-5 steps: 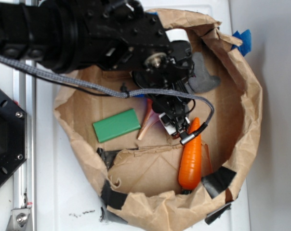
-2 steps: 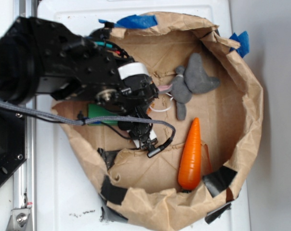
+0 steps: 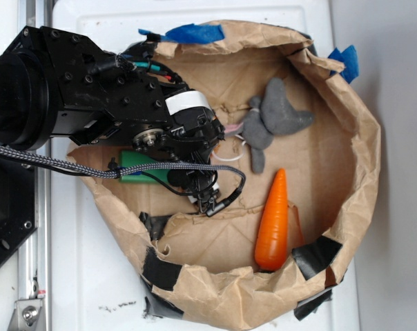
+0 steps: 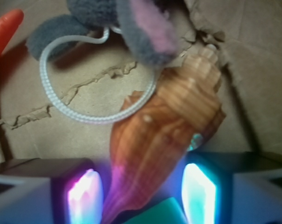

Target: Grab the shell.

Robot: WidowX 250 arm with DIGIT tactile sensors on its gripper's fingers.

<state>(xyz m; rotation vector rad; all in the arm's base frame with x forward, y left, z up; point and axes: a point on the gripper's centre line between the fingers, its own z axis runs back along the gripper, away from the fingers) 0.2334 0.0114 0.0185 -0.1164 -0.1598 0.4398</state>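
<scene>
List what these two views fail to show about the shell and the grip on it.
- Exterior view: the shell is fully hidden beneath the arm and the end effector.
- Wrist view: the shell has its narrow end cut off by the bottom edge; glare from the glowing fingers blurs whether they touch it.
- Wrist view: the stuffed animal and carrot are cropped.

Tan-orange ribbed shell [image 4: 169, 126], grey plush [image 3: 272, 118] w/ pink ear, orange carrot [image 3: 273, 222], green block [image 3: 136, 167].
</scene>
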